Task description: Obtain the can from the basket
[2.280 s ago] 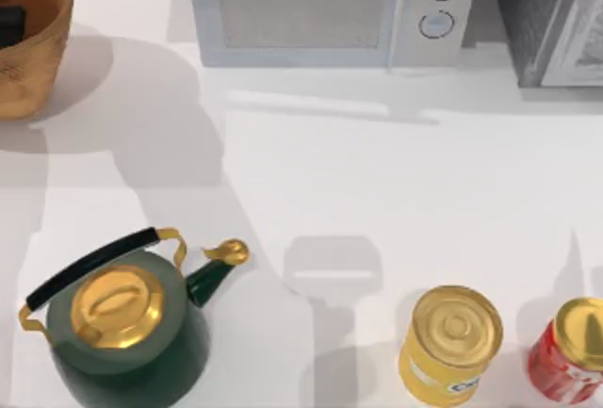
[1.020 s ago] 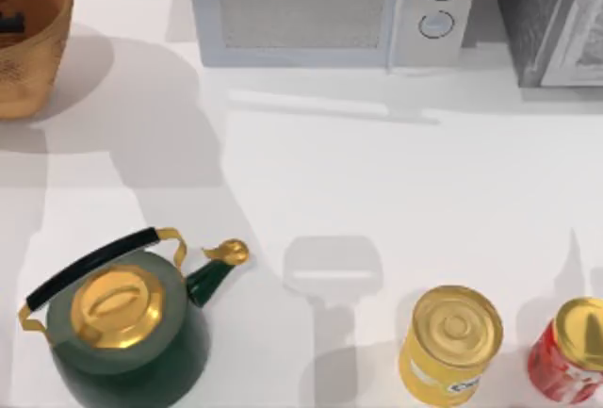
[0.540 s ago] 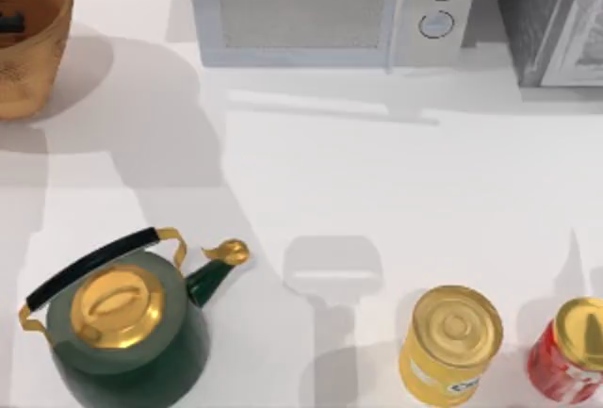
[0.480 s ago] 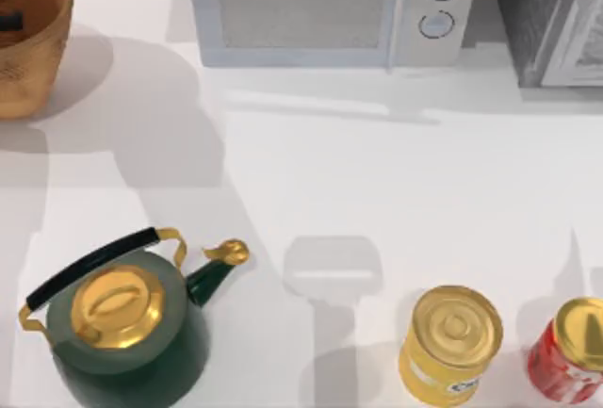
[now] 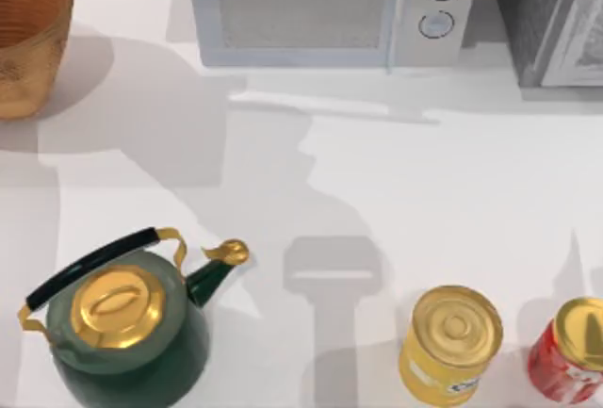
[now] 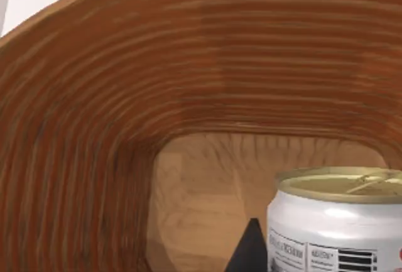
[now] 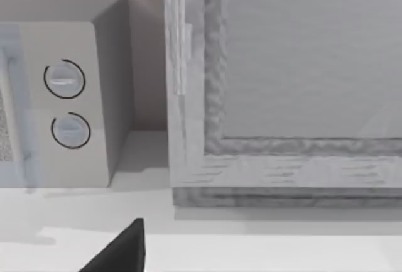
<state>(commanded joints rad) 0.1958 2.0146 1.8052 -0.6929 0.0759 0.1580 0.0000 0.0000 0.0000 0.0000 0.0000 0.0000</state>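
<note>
Left wrist view: can (image 6: 336, 222) upright inside basket (image 6: 125, 115), barcode and unreadable print on its side, claw state unclear

A rendered kitchen scene is laid out on a plain white tabletop (image 5: 396, 191). A white microwave (image 5: 325, 8) with two round knobs stands against the back wall, beside a grey framed cabinet (image 5: 556, 17). A dark green kettle (image 5: 122, 333) with a gold lid, a big yellow can (image 5: 450, 344), a big red can (image 5: 570, 351) and a wicker basket (image 5: 28, 40) all point to food storage and cooking.
</note>
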